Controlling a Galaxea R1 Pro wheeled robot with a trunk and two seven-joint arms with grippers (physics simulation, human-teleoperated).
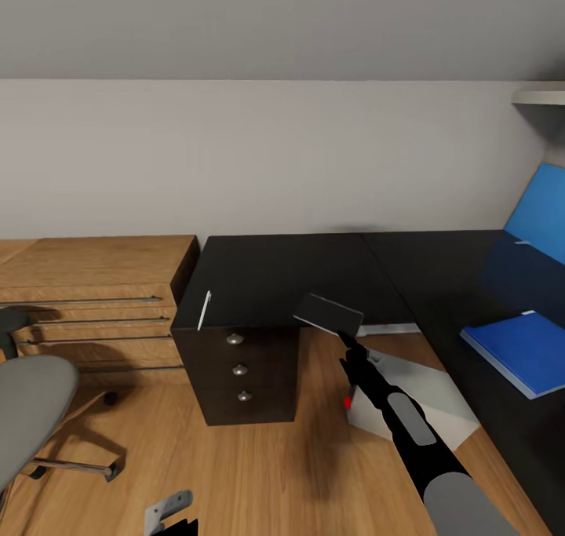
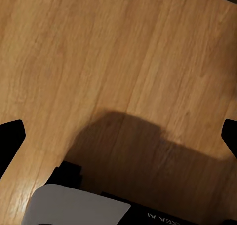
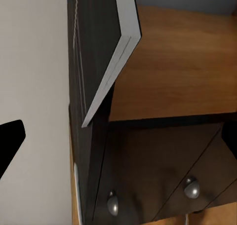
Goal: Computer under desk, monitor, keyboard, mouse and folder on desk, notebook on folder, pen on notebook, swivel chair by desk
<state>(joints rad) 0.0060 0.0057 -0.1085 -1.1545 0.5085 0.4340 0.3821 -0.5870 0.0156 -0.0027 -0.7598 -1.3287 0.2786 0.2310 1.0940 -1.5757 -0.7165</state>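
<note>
Head view: the right arm reaches forward over open wooden floor, and the right gripper (image 1: 342,333) is open and empty, just short of a dark notebook's near edge, just past the front edge of the desk (image 1: 314,265), above the gap beside the drawer pedestal (image 1: 239,371). The pen (image 1: 205,310) lies at the desk's front left corner. The blue folder (image 1: 522,350) sits on the desk's right wing, near its front edge. The computer (image 1: 416,395) stands below on the floor, red light showing. The swivel chair (image 1: 31,410) sits well apart at left, plenty of bare floor between.

Left wrist view: the left gripper (image 2: 118,136) hangs wide open over bare floorboards, holding nothing.

Right wrist view: the notebook (image 3: 116,52) shows its pale page edge, tilted, against the desk's dark side; two drawer knobs (image 3: 191,188) show. The fingertips (image 3: 10,141) stand apart at the frame's edges, so the right gripper holds nothing.
</note>
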